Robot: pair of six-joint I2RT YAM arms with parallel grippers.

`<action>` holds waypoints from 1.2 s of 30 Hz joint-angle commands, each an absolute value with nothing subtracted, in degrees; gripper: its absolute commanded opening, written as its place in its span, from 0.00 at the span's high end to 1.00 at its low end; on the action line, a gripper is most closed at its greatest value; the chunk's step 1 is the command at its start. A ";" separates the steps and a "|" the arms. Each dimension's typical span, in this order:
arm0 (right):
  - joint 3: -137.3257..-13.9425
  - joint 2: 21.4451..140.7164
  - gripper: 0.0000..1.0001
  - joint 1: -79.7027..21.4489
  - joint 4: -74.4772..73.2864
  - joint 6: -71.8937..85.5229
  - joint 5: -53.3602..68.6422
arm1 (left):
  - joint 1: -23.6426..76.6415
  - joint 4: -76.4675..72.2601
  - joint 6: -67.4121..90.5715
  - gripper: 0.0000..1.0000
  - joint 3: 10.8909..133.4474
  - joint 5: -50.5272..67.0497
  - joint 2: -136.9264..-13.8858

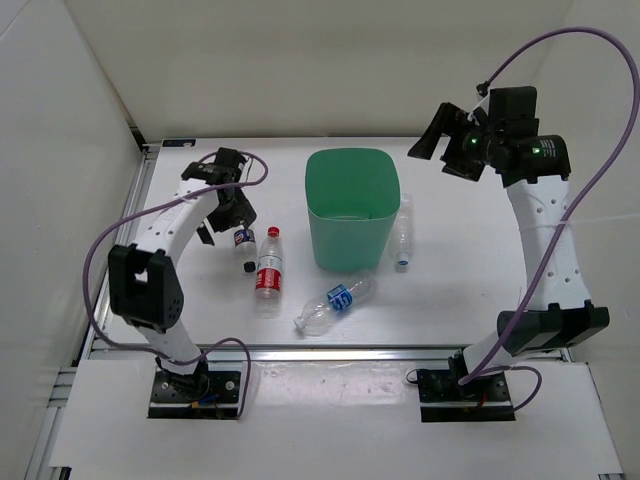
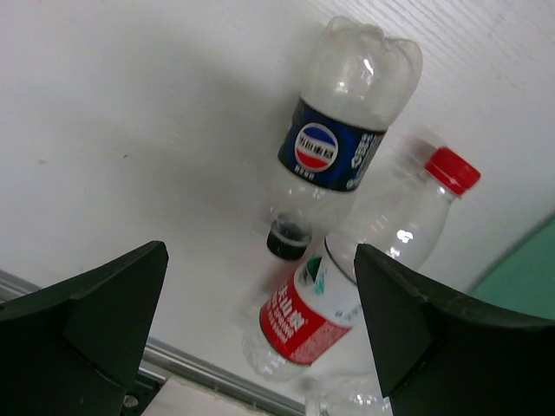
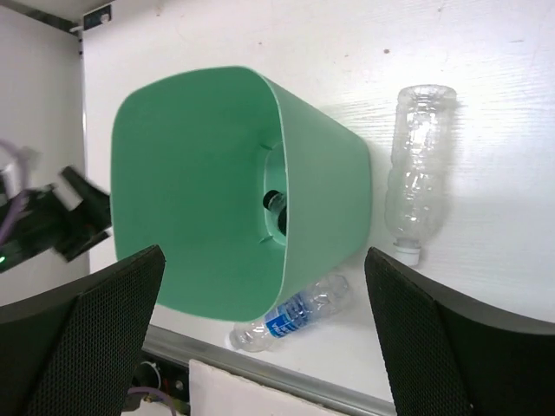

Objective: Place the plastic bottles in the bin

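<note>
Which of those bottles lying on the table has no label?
The white-capped bottle lying alone right of the green bin. The dark-label bottle, red-label bottle and blue-label bottle all wear wrappers.

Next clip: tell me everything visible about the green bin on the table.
The green bin is smooth opaque plastic with a rounded-square rim, walls tapering to a smaller base. It stands upright, open-topped, on the white table. The right wrist view shows one dark-capped bottle at its bottom. An unlabelled bottle lies close beside its right wall, a blue-labelled bottle near its front; contact with either is unclear.
</note>
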State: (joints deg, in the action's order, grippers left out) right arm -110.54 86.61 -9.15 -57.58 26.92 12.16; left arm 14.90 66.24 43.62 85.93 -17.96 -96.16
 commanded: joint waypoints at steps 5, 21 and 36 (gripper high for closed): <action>-116.27 87.01 0.00 -5.98 -61.96 25.22 20.03 | 13.72 54.50 38.68 0.00 82.71 -16.88 -102.65; -120.42 88.07 0.00 -1.58 -67.41 22.85 27.25 | 10.29 44.91 38.91 0.50 83.41 -9.84 -108.56; -105.14 82.54 0.00 -1.05 -61.53 23.91 25.14 | 23.28 48.60 38.68 0.46 119.33 4.38 -99.82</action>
State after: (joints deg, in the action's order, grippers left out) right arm -107.92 85.27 -1.54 -65.19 23.94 25.41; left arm 17.76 48.16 42.44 113.97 -3.64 -96.12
